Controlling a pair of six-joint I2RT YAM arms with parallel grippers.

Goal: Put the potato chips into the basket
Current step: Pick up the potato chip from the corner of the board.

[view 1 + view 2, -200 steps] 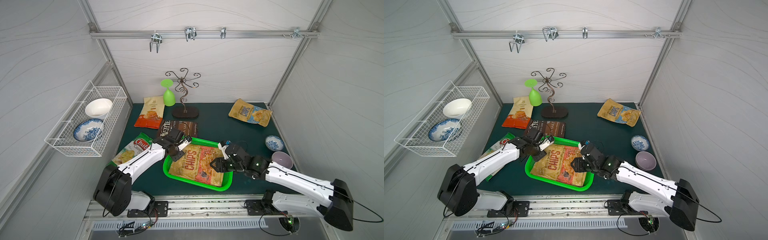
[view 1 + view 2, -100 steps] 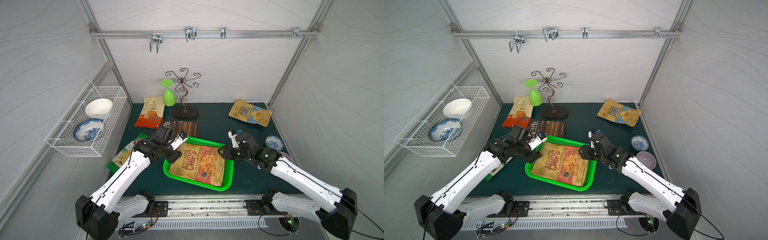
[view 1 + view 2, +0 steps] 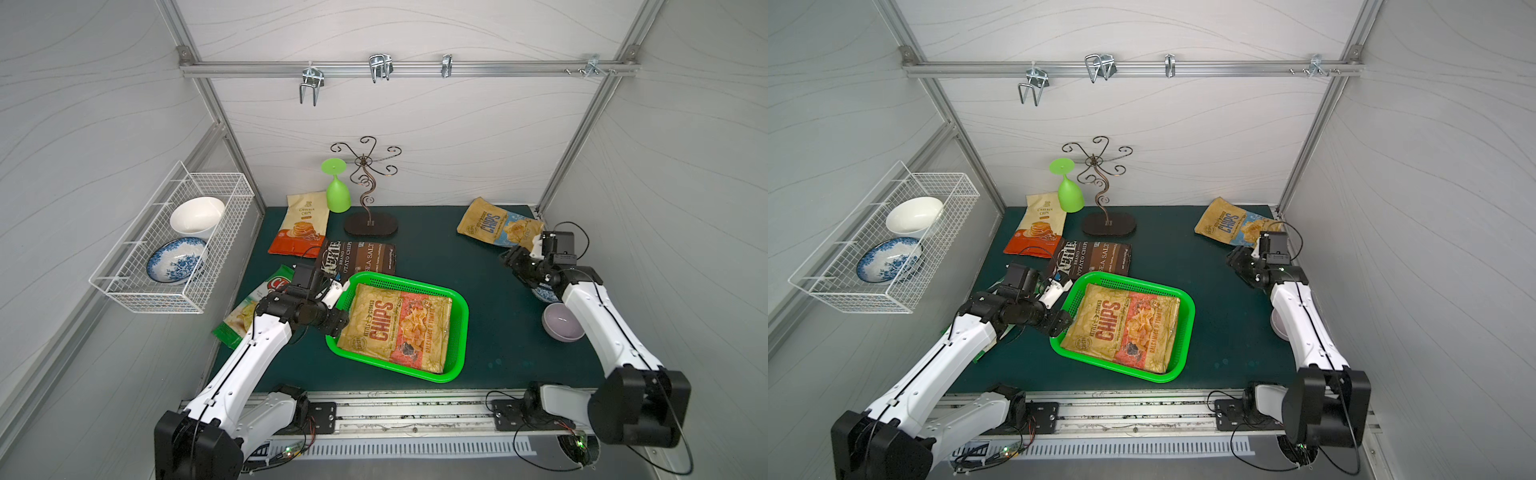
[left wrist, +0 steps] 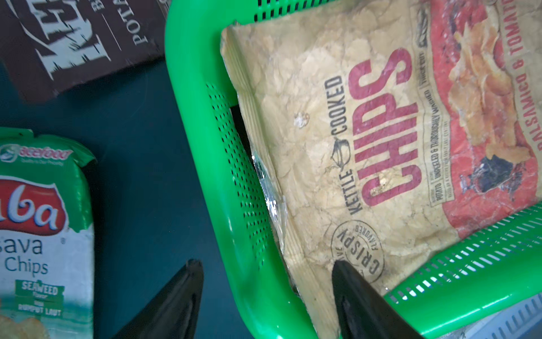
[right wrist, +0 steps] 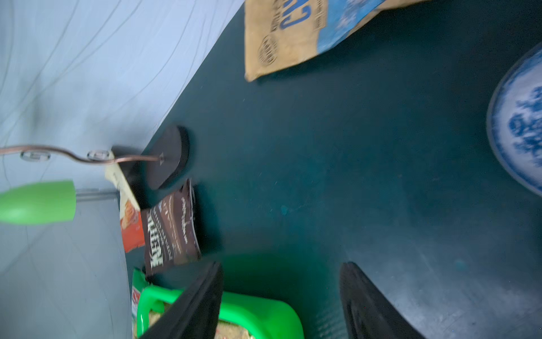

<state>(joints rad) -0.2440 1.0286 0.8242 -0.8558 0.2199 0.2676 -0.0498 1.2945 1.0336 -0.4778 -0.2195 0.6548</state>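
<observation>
Five chip bags are seen in both top views, and only one lies in the basket (image 3: 458,309): the red CHIPS bag (image 3: 397,326) is laid flat and face up, filling most of the basket's floor. The Kettle bag (image 3: 359,258) is spread on the mat (image 3: 490,286) just beside the basket's far rim, and the cassava bag (image 3: 301,226) lies beyond it, near the stand (image 3: 370,224). The seaweed bag (image 3: 243,311) is partly hidden under the left arm, and the blue CHIPS bag (image 3: 492,226) is found at the far right corner of the mat. The left gripper (image 3: 338,309) is held over the basket's left end with its jaws spread; in the left wrist view one finger is seen above a corner of the red CHIPS bag and one outside the rim, and nothing is gripped. The right gripper (image 3: 517,266) is raised well apart from the basket, near the blue CHIPS bag, its jaws likewise parted and empty, with the mat and part of the basket seen between them in the right wrist view.
</observation>
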